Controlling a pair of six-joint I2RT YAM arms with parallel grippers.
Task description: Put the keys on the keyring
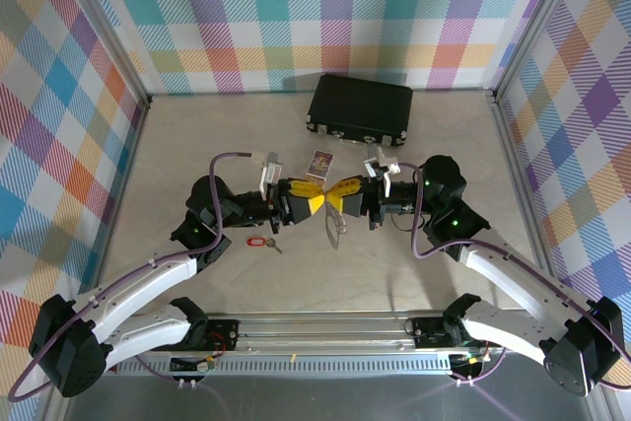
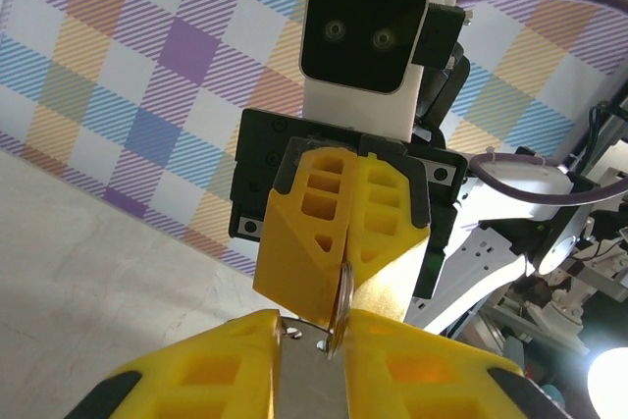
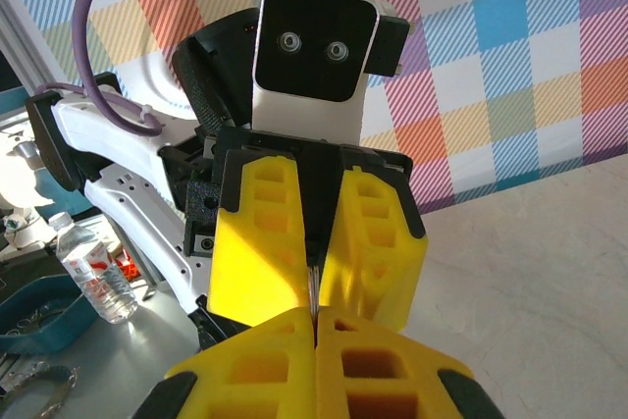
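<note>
We see the 2 arms meeting nose to nose above the middle of the tabletop (image 1: 197, 135), with the keyring (image 1: 335, 224) caught between them and lifted clear of the surface. Its grey loop hangs just below the point where the yellow fingertips come together. The right claw (image 1: 343, 194) is pressed together on a thin edge of that metal. In the left wrist view we see its 2 fingers (image 2: 378, 233) closed flat, with the rim of the ring poking out beneath them. The left claw (image 1: 320, 201) stands a little wider, and in its own camera a grey strip of the keyring (image 2: 312, 380) fills the narrow gap between its fingers, so we read it as still closing around the ring. The keys (image 1: 262, 242), 1 small silver key with its red oval tag, lie flat on the tabletop below the left claw, apart from the ring and touched by neither arm. Further back we see a small printed card (image 1: 320, 159) just behind the claws, and a black case (image 1: 360, 108) near the rear wall.
</note>
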